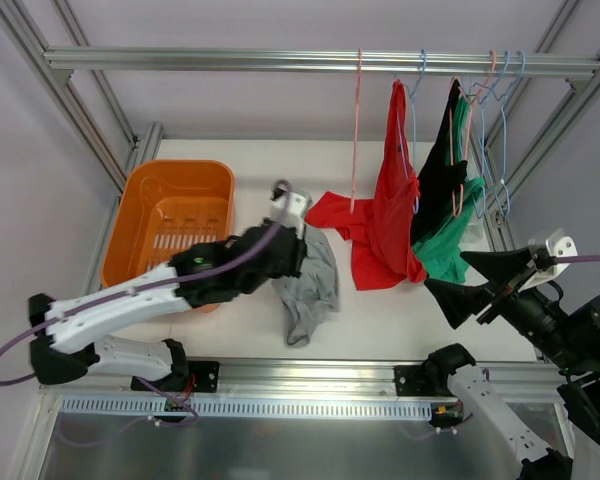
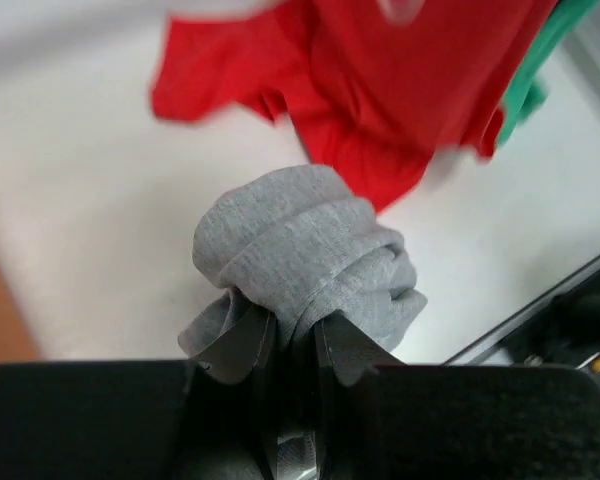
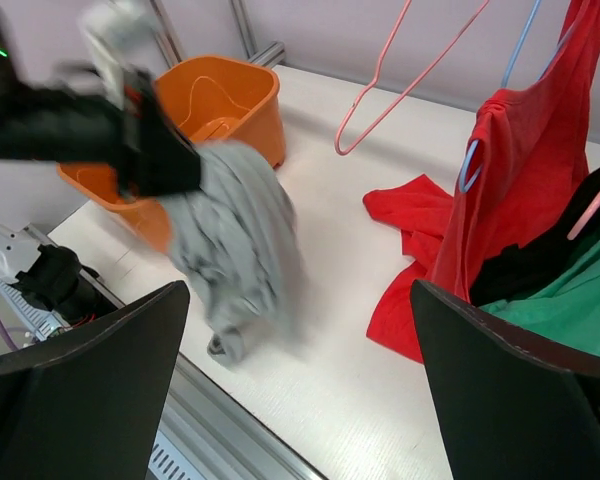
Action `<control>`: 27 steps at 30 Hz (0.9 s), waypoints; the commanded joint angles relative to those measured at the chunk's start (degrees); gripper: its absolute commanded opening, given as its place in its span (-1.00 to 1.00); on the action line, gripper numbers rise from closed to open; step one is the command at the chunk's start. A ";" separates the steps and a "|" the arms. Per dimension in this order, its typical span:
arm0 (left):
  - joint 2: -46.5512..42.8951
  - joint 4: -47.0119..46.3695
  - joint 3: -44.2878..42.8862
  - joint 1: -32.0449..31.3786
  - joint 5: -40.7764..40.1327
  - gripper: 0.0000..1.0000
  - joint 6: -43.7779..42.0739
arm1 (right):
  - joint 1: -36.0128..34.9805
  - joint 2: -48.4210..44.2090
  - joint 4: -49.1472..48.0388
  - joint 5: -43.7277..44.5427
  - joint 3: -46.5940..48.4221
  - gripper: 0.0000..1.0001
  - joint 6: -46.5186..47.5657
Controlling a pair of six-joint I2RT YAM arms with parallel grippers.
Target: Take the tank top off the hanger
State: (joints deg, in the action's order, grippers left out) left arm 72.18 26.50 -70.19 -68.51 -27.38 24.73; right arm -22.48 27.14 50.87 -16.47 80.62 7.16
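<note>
The light grey tank top (image 1: 313, 285) hangs bunched from my left gripper (image 1: 298, 250), which is shut on it above the table. Its lower end reaches the table near the front. In the left wrist view the grey fabric (image 2: 305, 255) is pinched between the fingers (image 2: 242, 340). In the right wrist view the tank top (image 3: 235, 240) dangles, blurred. The pale pink hanger (image 1: 356, 130) hangs bare on the top rail; it also shows in the right wrist view (image 3: 395, 85). My right gripper (image 1: 480, 280) is open and empty at the right, apart from the clothes.
An orange basket (image 1: 175, 215) stands at the left behind my left arm. A red garment (image 1: 380, 220), black garment (image 1: 440, 180) and green garment (image 1: 450, 240) hang at the right on light blue and pink hangers (image 1: 500, 130). The frame rail (image 1: 320, 62) crosses the top.
</note>
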 commanded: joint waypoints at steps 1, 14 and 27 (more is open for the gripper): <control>-7.65 11.35 -7.83 0.57 -10.93 -1.00 0.76 | 0.24 1.87 -1.39 2.05 2.35 0.99 1.19; 4.89 30.01 -50.90 33.15 -6.91 -1.00 -9.17 | 0.24 8.02 -4.64 3.02 4.29 0.99 -0.48; 6.93 30.72 -35.74 56.82 7.42 0.17 -2.06 | 0.24 8.81 -8.86 3.37 -3.62 0.99 -3.11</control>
State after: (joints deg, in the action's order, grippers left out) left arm 82.35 56.38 -111.72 -11.84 -24.75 19.51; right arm -22.46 35.53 45.32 -14.15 77.73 5.23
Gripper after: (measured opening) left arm 0.437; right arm 0.993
